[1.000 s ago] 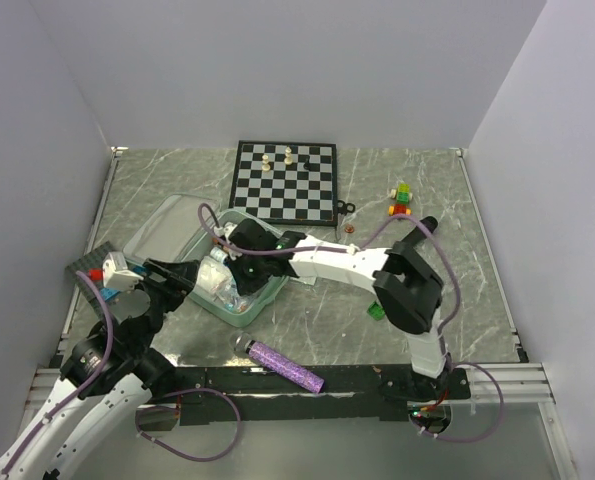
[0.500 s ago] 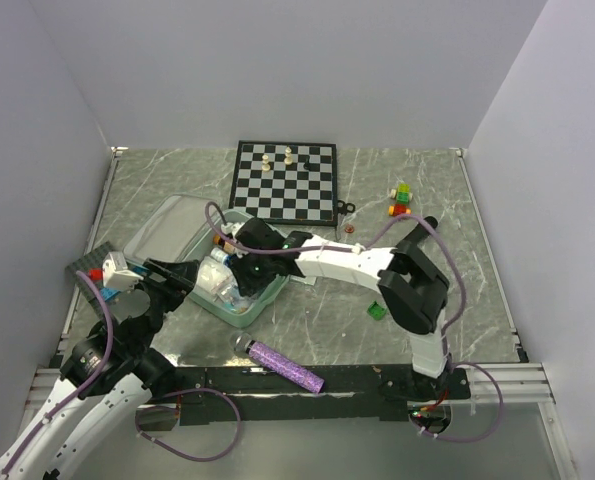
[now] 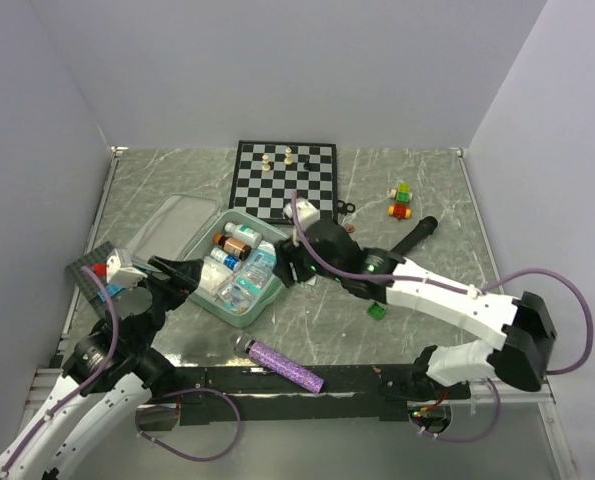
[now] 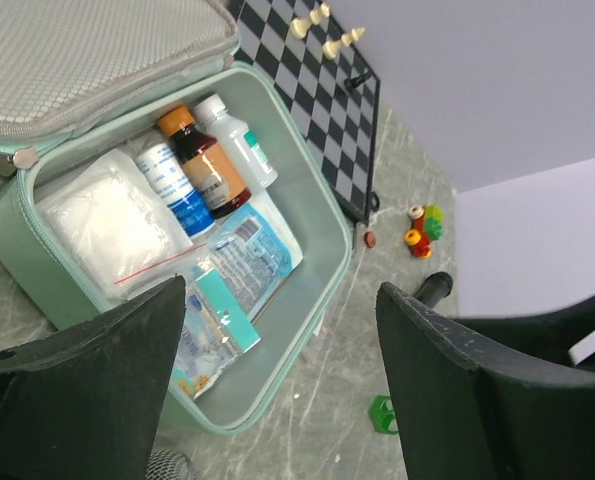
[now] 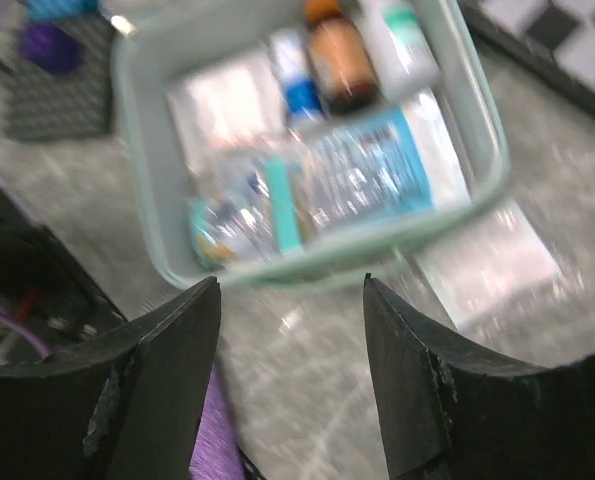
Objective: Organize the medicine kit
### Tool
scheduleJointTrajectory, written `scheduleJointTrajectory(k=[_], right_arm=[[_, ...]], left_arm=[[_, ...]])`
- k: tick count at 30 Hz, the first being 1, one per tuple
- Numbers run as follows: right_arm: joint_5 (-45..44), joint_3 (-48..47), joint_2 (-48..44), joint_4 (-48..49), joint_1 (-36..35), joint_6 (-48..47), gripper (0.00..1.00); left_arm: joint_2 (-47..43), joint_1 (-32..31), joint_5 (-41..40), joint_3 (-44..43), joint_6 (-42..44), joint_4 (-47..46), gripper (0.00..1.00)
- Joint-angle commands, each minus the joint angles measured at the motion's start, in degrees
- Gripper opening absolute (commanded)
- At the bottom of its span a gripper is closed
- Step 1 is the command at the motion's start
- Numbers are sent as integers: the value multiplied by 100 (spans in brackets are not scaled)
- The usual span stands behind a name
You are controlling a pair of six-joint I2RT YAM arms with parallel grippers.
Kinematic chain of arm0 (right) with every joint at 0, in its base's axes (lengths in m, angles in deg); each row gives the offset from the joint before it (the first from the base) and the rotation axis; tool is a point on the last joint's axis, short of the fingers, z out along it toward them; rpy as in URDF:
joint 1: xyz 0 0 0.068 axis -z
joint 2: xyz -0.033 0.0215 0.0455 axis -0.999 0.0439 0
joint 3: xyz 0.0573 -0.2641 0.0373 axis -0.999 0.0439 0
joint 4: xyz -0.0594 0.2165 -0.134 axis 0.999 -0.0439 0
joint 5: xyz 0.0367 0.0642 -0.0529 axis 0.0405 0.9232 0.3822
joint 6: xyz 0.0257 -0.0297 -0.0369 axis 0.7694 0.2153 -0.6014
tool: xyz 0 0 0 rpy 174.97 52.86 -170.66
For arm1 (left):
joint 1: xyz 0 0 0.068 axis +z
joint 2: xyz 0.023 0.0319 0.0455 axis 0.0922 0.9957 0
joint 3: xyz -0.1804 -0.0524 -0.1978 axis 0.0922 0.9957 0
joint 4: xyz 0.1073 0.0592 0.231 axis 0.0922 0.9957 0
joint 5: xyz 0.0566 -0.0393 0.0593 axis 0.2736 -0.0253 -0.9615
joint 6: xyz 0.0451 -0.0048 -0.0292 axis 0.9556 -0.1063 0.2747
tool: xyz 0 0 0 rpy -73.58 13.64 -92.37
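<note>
The mint-green medicine kit [image 3: 267, 304] lies open on the left of the table, its lid [image 3: 172, 222] folded back to the far left. Inside are an amber bottle [image 4: 202, 160], a white bottle [image 4: 239, 145], a blue-labelled bottle [image 4: 172, 185], a zip bag of white padding [image 4: 102, 225] and blister packs [image 4: 242, 265]. My left gripper [image 3: 182, 274] hovers open at the kit's near-left side, holding nothing. At the kit's right rim [image 5: 307, 255] my right gripper [image 3: 286, 267] hangs open and empty; its own view is blurred.
A chessboard [image 3: 285, 180] with a few pieces lies behind the kit. A purple glitter tube [image 3: 285, 365] lies near the front edge. A green block [image 3: 376, 311], coloured blocks [image 3: 401, 200] and a black cylinder [image 3: 417, 233] are to the right. A dark studded plate [image 3: 85, 268] sits far left.
My right gripper has opened and pulled back out of the kit to its right rim, with the right arm swinging far to the right. The left arm has hardly moved.
</note>
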Motion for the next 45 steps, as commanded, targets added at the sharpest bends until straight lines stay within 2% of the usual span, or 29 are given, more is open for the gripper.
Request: scheduleJointTrajectory(k=[1, 5, 9, 12, 18, 24, 27, 30, 35, 39, 42, 45], right_arm=[[-475, 1234, -649, 68, 20, 231, 66], [-528, 2219, -1255, 137, 11, 671, 66], [-650, 2713, -1695, 112, 11, 908, 71], [-904, 2740, -1653, -108, 28, 935, 76], [-1915, 2537, -1476, -821, 20, 1435, 77], [-2153, 2555, -2021, -584, 212, 1656, 78], [-1873, 2389, -2066, -487, 808, 1638, 80], [-1530, 2046, -1785, -399, 1573, 1516, 80], [-1047, 1511, -609, 163, 2681, 1445, 75], [-879, 799, 559, 331, 3122, 1436, 70], [-809, 184, 1386, 226, 3228, 1313, 63], [-791, -90, 1871, 295, 3201, 1033, 61]], left_arm=[[247, 1, 262, -66, 227, -262, 82], [458, 1, 464, -22, 263, -411, 84], [625, -7, 710, 22, 280, -570, 86], [731, -7, 842, 48, 272, -666, 89], [828, 1, 799, -57, 148, -517, 94], [766, 1, 763, -162, 289, -482, 95], [889, -8, 825, -224, 350, -456, 95], [1012, -8, 904, -198, 324, -491, 94], [1004, -8, 1009, 39, 210, -754, 93], [1047, 1, 992, 75, 210, -772, 93], [1091, 10, 966, 48, 263, -711, 93], [1092, 10, 913, 22, 324, -614, 93]])
